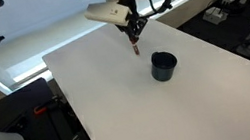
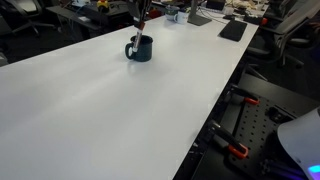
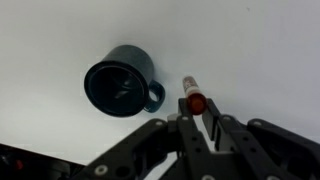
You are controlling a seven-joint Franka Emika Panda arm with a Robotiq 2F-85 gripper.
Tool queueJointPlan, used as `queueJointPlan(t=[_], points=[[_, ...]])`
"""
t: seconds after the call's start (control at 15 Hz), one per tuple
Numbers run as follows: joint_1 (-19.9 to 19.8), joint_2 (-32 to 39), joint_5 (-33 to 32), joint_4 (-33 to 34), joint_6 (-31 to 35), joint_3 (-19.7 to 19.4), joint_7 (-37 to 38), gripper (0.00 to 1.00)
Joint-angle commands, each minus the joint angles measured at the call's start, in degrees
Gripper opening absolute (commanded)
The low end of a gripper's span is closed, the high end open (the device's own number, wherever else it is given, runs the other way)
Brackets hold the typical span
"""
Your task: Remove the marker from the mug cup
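The dark glossy mug (image 1: 164, 66) stands upright on the white table, also seen in an exterior view (image 2: 139, 48) and the wrist view (image 3: 118, 82), its inside looking empty. My gripper (image 1: 135, 35) is shut on the red marker (image 1: 135, 45), holding it upright above the table, to the side of the mug and clear of it. In the wrist view the marker (image 3: 193, 95) sticks out between the jaws (image 3: 197, 112), beside the mug's handle. In an exterior view the gripper (image 2: 140, 18) hangs above and to the left of the mug.
The white table (image 1: 141, 108) is wide and bare around the mug. Its edges drop to black equipment (image 2: 250, 120) and clutter (image 2: 232, 30) at the far side. Windows lie beyond the table (image 1: 20, 46).
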Motion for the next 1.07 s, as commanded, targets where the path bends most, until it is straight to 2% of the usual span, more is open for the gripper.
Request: queueJointPlan(t=[0.0, 0.47, 0.93, 1.0], points=[[-0.2, 1.6, -1.9, -1.0, -1.2, -1.2, 0.6, 0.05], [-0.1, 7.7, -7.3, -0.8, -0.4, -4.8, 4.2, 0.05], [0.5, 9.8, -10.9, 0.0, -0.4, -7.0, 8.7, 0.05], [0.8, 9.8, -11.6, 0.1, -0.4, -7.5, 9.8, 0.44]])
